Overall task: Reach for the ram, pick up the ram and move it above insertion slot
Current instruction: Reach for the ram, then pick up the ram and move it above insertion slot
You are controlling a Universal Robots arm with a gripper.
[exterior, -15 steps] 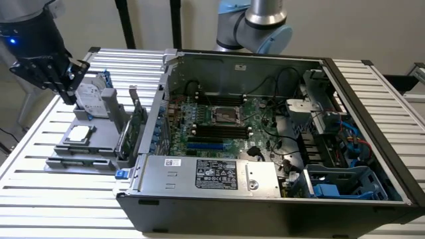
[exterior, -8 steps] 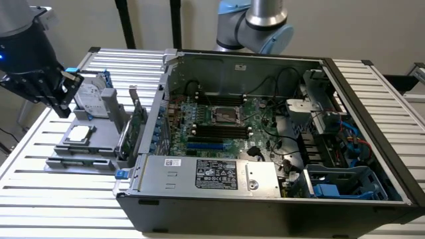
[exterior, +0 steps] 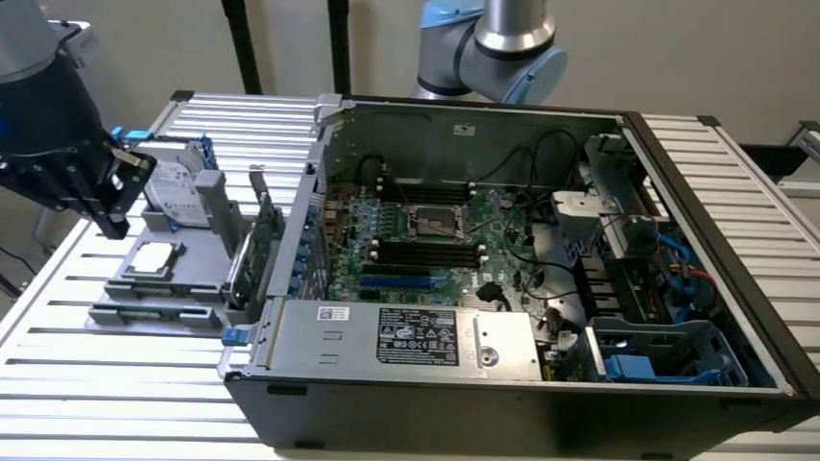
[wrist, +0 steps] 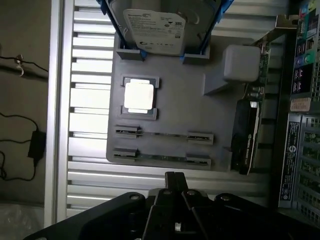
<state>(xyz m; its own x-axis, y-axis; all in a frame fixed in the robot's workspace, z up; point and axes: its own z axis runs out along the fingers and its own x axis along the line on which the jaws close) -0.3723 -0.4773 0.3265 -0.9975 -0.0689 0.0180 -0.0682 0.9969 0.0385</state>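
Two rams stand on edge in the slots of a grey holder (wrist: 170, 112): one ram (wrist: 162, 134) and a second ram (wrist: 160, 157) closer to my gripper. Both are thin green sticks held by grey end clips. My gripper (wrist: 175, 176) hovers over the slatted table just short of the holder's edge, its two black fingers pressed together with nothing between them. In the exterior view my gripper (exterior: 115, 223) hangs above the holder (exterior: 160, 279) at the exterior view's left. The black memory slots (exterior: 423, 252) lie on the motherboard inside the open case.
The holder also carries a silver hard drive in a blue frame (wrist: 160, 25), a square processor (wrist: 138, 96) and a taller green expansion card (wrist: 247, 145). The open computer case (exterior: 513, 384) stands to the exterior view's right of the holder. Cables lie on the floor beyond the table's edge (wrist: 30, 150).
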